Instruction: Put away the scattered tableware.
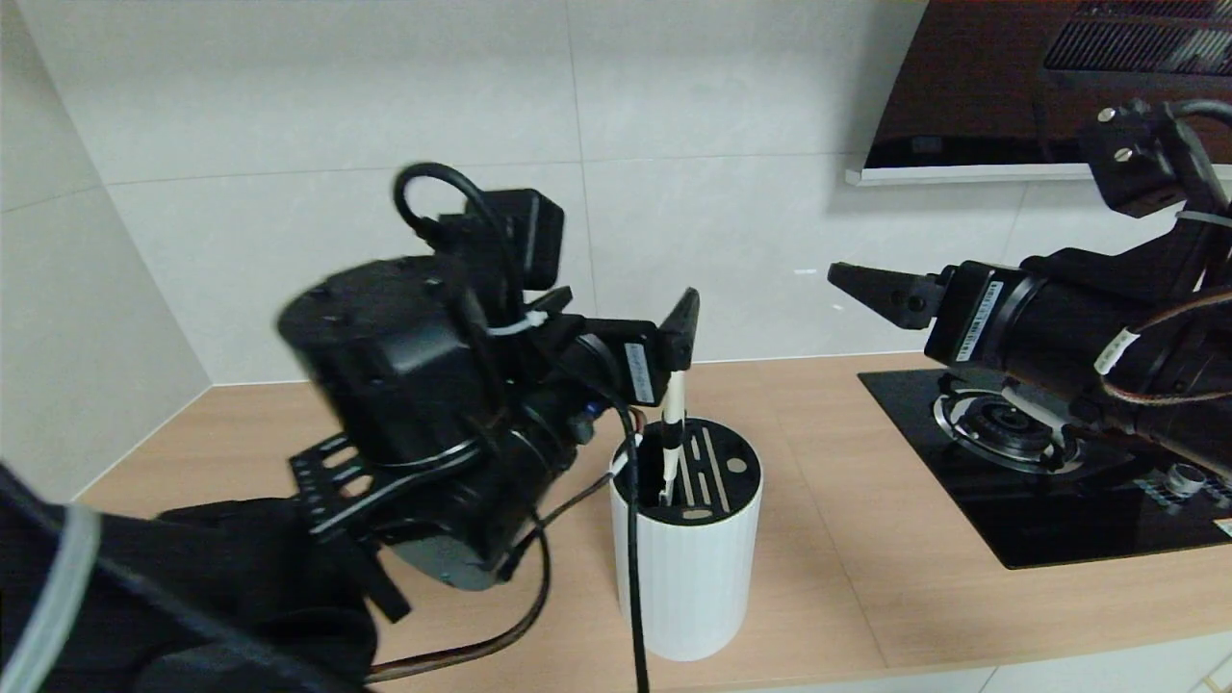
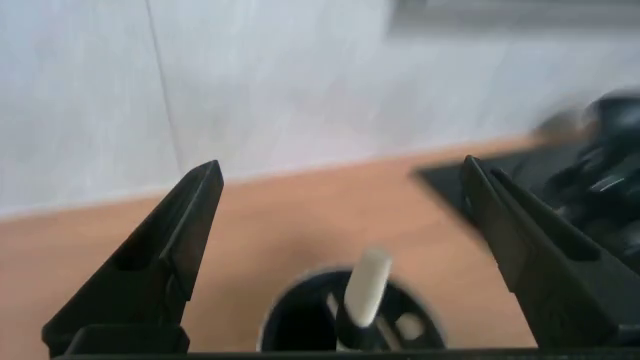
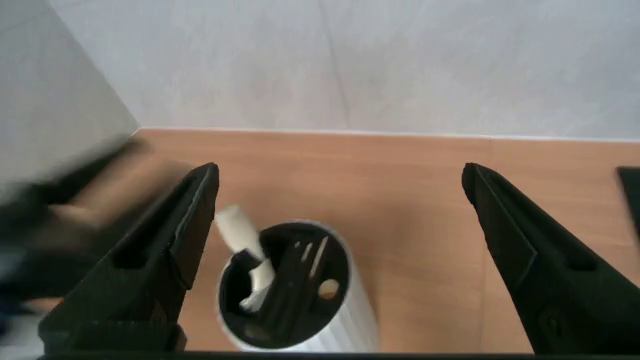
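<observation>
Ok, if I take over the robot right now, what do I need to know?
Left gripper: open, above the holder, fingers on either side of the utensil handle, not gripping it.
Right gripper: open and empty, in the air near the stove.
Things: the white-handled utensil stands tilted in a slot of the white holder on the counter.
Done: that utensil is put away.
Left: probably lift the left arm clear, then look for more loose tableware.

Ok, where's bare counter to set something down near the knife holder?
Free: the countertop between the white knife holder and the black cooktop, and behind the holder up to the wall. Crowded: left of the holder, under the left arm.
</observation>
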Available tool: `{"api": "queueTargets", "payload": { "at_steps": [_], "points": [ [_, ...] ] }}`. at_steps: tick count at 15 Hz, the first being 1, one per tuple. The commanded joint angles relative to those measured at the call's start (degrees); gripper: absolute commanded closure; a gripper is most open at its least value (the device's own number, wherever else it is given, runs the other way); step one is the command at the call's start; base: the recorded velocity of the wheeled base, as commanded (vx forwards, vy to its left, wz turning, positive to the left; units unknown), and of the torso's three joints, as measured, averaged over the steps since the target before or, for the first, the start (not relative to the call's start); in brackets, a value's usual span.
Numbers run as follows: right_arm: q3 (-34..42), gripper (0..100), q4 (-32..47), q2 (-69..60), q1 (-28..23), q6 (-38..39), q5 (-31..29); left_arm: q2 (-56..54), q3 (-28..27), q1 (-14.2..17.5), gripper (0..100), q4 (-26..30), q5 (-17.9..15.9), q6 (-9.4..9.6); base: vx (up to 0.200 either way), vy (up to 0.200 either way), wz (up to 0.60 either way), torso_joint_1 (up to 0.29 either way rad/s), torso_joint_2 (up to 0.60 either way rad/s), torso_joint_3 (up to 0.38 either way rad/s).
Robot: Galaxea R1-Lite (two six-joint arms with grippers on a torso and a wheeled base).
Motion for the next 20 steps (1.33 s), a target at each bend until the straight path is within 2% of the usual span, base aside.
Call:
{"api": "queueTargets", "payload": {
  "at_steps": [1,2,3,4,6,8,9,10,11,12,13,14,16,17,18,20],
  "points": [
    [0.26,0,-0.10,-4.21,-1.42,-1.28,-0.17,-14.55,7.08,4.98,0,1.65,-6.10,4.04,0.000,0.000,0.00,0.000,0.00,0.000],
    [0.43,0,-0.10,-4.56,-1.50,-1.28,-0.17,-15.16,7.79,5.33,0,1.74,-6.54,4.40,0.000,0.000,0.00,0.000,0.00,0.000],
    [4.65,0,-0.10,-8.86,-3.44,-1.37,0.36,-20.44,12.62,9.11,0,1.91,-9.35,7.82,0.000,0.000,0.00,0.000,0.00,0.000],
    [9.84,0,-0.27,-14.23,-6.95,-1.98,0.98,-25.89,17.19,11.66,0,2.44,-10.14,9.41,0.000,0.000,0.00,0.000,0.00,0.000],
    [17.84,0,-0.27,-22.58,-12.49,-2.60,1.33,-32.74,21.67,14.30,0,4.90,-9.53,9.41,0.000,0.000,0.00,0.000,0.00,0.000],
    [27.59,0,0.43,-36.90,-19.61,-2.60,5.28,-45.22,27.21,19.04,0,13.08,-9.17,9.41,0.000,0.000,0.00,0.000,0.00,0.000],
    [29.44,0,1.66,-42.44,-22.07,-2.60,7.30,-51.02,28.88,20.10,0,17.91,-9.17,9.41,0.000,0.000,0.00,0.000,0.00,0.000],
    [30.05,0,6.49,-49.73,-24.36,-2.69,8.62,-59.81,30.55,21.51,0,26.00,-9.17,9.23,0.000,0.000,0.00,0.000,0.00,0.000],
    [29.35,0,14.23,-56.68,-24.71,-3.04,8.62,-68.43,31.17,24.58,0,34.70,-9.44,9.05,0.000,0.000,0.00,0.000,0.00,0.000],
    [28.74,0,18.54,-59.84,-24.71,-3.74,8.62,-72.64,31.17,26.25,0,39.27,-9.53,9.05,0.000,0.000,0.00,0.000,0.00,0.000],
    [27.07,0,29.79,-67.75,-25.59,-5.67,8.09,-83.28,30.02,30.47,0,50.43,-10.05,9.05,0.000,0.000,0.00,0.000,0.00,0.000],
    [26.54,0,33.83,-71.36,-26.64,-6.82,7.92,-87.23,29.32,33.20,0,54.21,-10.93,9.05,0.000,0.000,0.00,0.000,0.00,0.000],
    [26.54,0,37.17,-75.49,-28.40,-8.75,6.16,-93.65,29.41,36.01,0,58.87,-13.13,9.05,0.000,0.000,0.00,0.000,0.00,0.000],
    [26.27,0,36.99,-75.49,-28.49,-8.93,3.00,-93.47,29.67,36.27,0,58.69,-12.25,8.53,0.000,0.000,0.00,0.000,0.00,0.000],
    [26.54,0,37.08,-75.49,-29.98,-9.36,1.41,-93.39,29.76,37.15,0,58.78,-11.63,7.03,0.000,0.000,0.00,0.000,0.00,0.000],
    [28.82,0,37.52,-77.33,-36.49,-9.45,2.38,-93.39,30.11,41.54,0,58.78,-11.90,7.03,0.000,0.000,0.00,0.000,0.00,0.000]
  ]
}}
